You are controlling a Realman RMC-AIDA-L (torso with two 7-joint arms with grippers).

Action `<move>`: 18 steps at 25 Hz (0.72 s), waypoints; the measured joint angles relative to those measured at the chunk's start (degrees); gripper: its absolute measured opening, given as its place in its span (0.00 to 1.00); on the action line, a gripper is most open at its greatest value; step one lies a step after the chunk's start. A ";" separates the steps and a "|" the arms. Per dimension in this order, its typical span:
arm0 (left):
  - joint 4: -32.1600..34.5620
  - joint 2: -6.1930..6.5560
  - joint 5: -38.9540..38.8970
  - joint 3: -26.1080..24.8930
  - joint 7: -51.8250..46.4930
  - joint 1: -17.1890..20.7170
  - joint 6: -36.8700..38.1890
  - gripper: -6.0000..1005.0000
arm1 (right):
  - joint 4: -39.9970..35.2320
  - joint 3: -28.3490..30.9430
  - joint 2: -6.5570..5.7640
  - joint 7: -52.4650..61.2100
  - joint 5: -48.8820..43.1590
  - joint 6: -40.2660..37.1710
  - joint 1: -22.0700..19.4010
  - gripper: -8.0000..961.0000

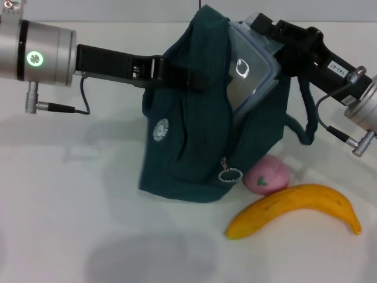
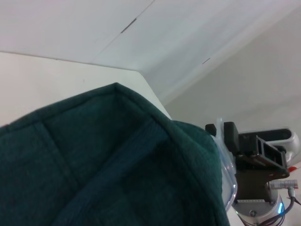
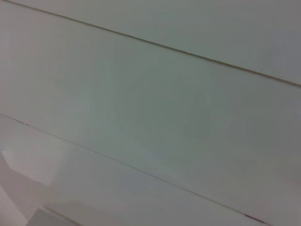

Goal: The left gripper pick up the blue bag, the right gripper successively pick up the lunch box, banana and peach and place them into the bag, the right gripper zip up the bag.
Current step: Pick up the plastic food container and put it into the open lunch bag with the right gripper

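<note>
Lunch box insertion, first of three loadings. The left end effector (image 1: 177, 73), reaching in from the counter's left edge, is closed on the upper rim of the blue bag (image 1: 194, 147) and holds it upright near the middle of the counter (image 1: 70, 224), its base resting on the surface and its mouth gaping toward the right edge. The right end effector (image 1: 268, 35), entering from the far right corner, is clamped on the far end of the lunch box (image 1: 250, 73), a clear lidded container tilted steeply with its lower end already inside the bag's opening; the left wrist view shows the same box edge (image 2: 225, 165) against the bag fabric (image 2: 103, 169). The right wrist view shows only blank wall. The peach (image 1: 267, 175) lies touching the bag's near right side, beside the zipper pull (image 1: 230, 174), and the banana (image 1: 294, 209) lies just in front of it toward the near edge; neither is yet loaded. To complete this step well, the box should probably be slid down along its own long axis rather than pushed sideways, so that the fabric does not fold under it; the left grip should stay firm and high to keep the mouth open; release seems advisable only once the box is well seated, since an early release risks it tipping out onto the fruit.
</note>
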 joint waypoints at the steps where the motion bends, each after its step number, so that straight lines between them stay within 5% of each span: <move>1: 0.00 0.00 0.00 0.00 0.00 0.00 0.00 0.06 | 0.00 0.00 0.00 0.00 0.00 0.00 0.00 0.11; 18: -0.19 0.42 -0.19 -0.08 0.65 -1.08 -0.35 0.06 | -1.10 -0.35 0.00 -3.79 -10.97 11.86 4.81 0.11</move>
